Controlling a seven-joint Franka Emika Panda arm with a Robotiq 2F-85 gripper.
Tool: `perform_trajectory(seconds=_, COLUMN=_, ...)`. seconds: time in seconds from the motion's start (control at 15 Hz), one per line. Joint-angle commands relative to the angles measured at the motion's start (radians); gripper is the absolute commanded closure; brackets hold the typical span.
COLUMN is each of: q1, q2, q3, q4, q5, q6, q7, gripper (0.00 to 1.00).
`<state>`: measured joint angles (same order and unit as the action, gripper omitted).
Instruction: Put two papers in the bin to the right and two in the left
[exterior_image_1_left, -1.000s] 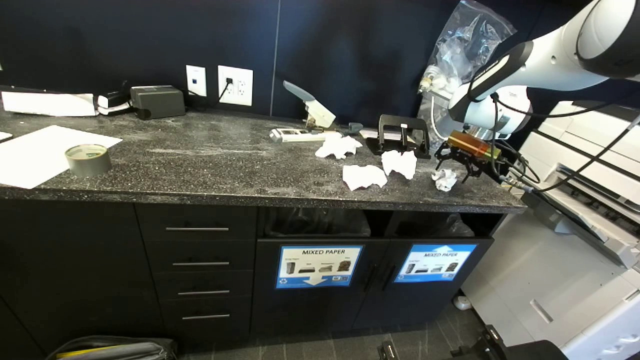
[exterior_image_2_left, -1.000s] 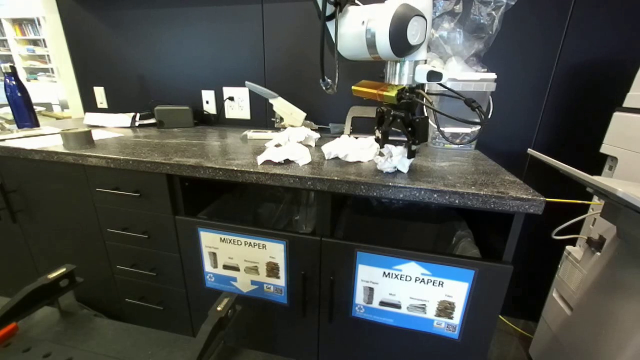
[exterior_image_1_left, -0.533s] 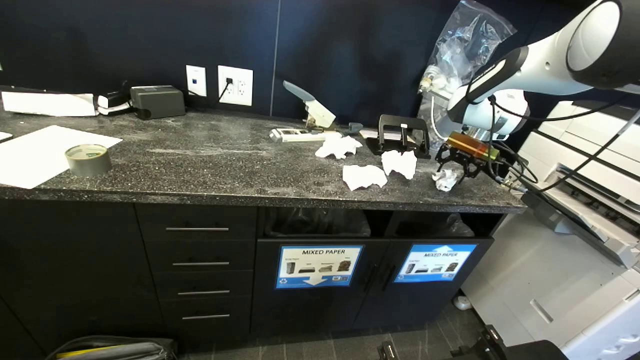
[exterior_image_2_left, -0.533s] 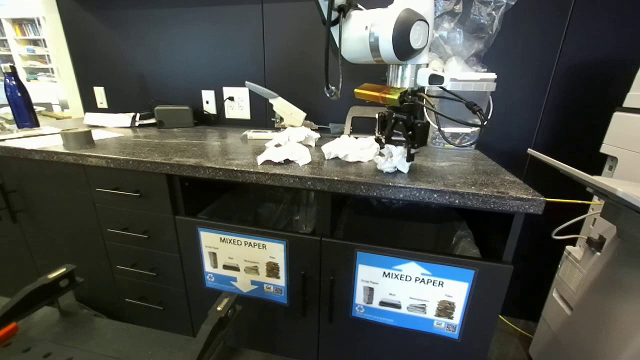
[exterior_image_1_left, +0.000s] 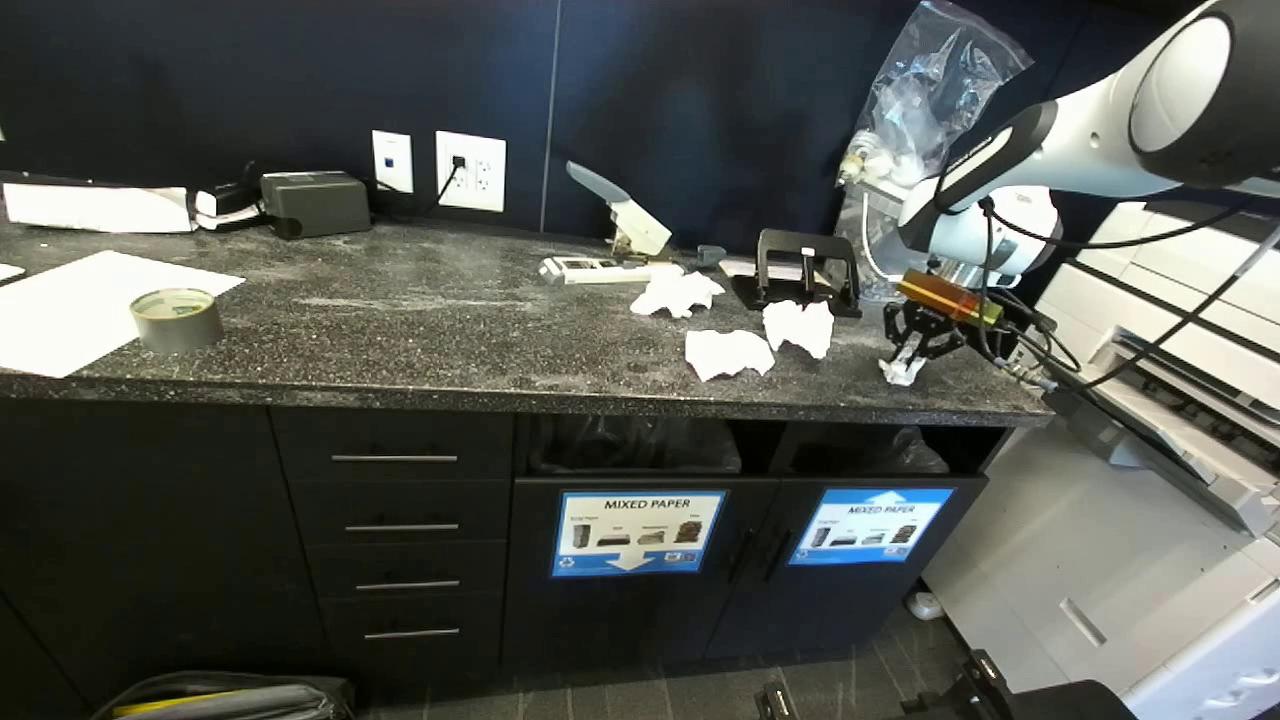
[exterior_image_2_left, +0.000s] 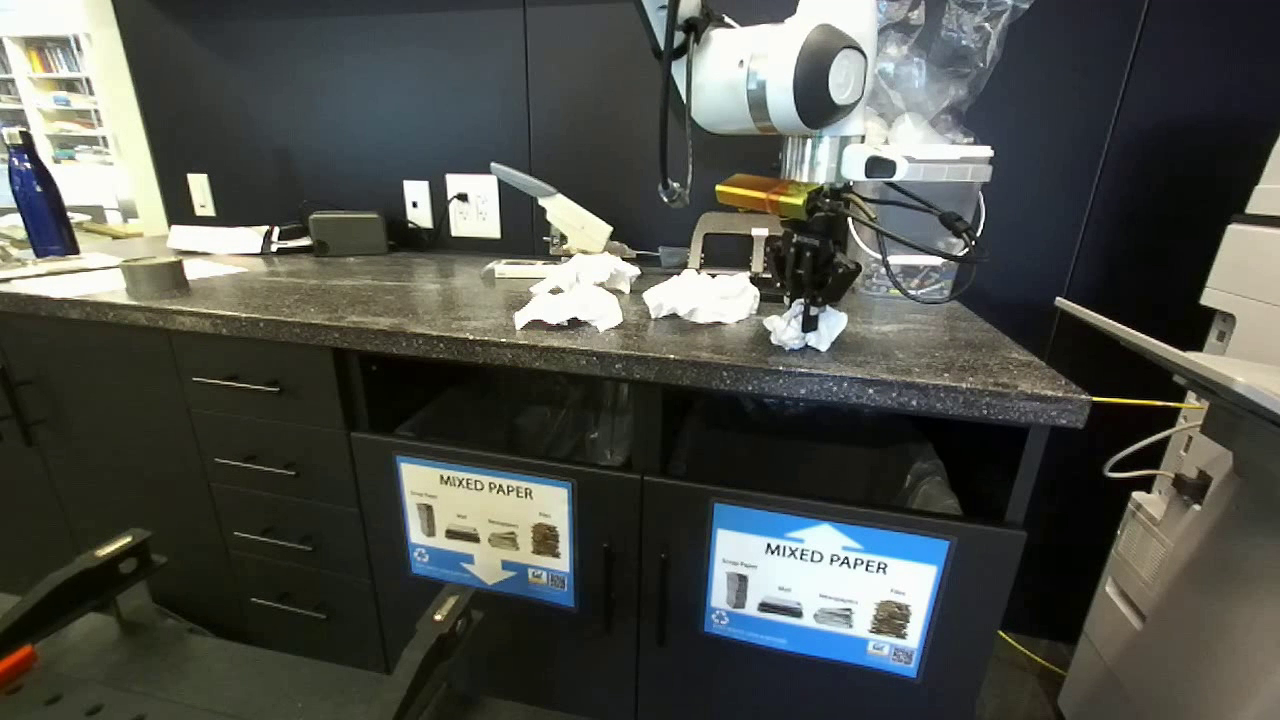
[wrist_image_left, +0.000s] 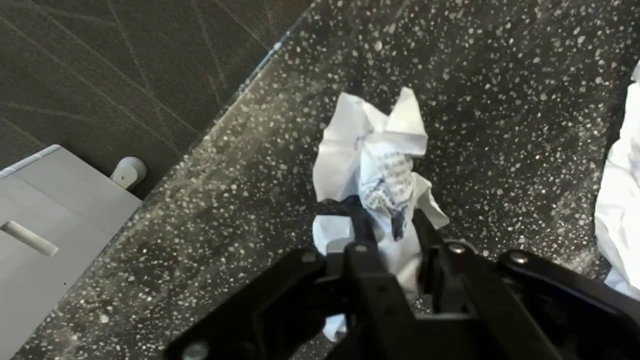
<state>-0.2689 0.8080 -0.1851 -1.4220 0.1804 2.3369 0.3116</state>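
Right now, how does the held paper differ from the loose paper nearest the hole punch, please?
The held paper is pinched in the gripper; the loose paper lies free on the counter. The held paper shows print; the loose paper looks plain white. Both are crumpled.

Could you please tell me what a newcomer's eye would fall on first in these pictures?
Probably the black claw, pinching a crumpled white paper near the right end of the dark counter in both exterior views. Three more crumpled papers lie left of it there. Below, two blue-and-white MIXED PAPER signs stand out on the cabinet doors.
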Motion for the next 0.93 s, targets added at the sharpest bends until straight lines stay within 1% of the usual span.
perform_trajectory(seconds=0.0, q1=0.004, q2=-0.001, q3=-0.015, q4=-0.002, q5=-0.024, q6=-0.043, q7=-0.009, gripper=0.89)
perform_trajectory(seconds=0.07, q1=0.003, q2=-0.017, q3=-0.011, q4=-0.025, q5=-0.030, q6=-0.060, q7=-0.029, gripper=0.87)
perform_trajectory(seconds=0.2, q1=0.001, q2=-0.056, q3=-0.003, q4=-0.083, q5=-0.044, q6=-0.075, q7=-0.080, gripper=0.86)
perform_trajectory(seconds=0.27, q1=0.002, q2=-0.085, q3=-0.001, q4=-0.128, q5=-0.049, q6=-0.073, q7=-0.108, gripper=0.84)
perform_trajectory(seconds=0.33, q1=0.005, q2=-0.109, q3=0.000, q4=-0.165, q5=-0.058, q6=-0.072, q7=-0.134, gripper=0.85)
perform_trajectory(seconds=0.53, q1=0.006, q2=-0.204, q3=0.012, q4=-0.327, q5=-0.083, q6=-0.035, q7=-0.247, gripper=0.83)
perform_trajectory(seconds=0.67, q1=0.008, q2=-0.259, q3=0.013, q4=-0.422, q5=-0.115, q6=-0.012, q7=-0.331, gripper=0.84)
perform_trajectory(seconds=0.87, q1=-0.009, q2=-0.337, q3=0.029, q4=-0.573, q5=-0.151, q6=0.079, q7=-0.486, gripper=0.84)
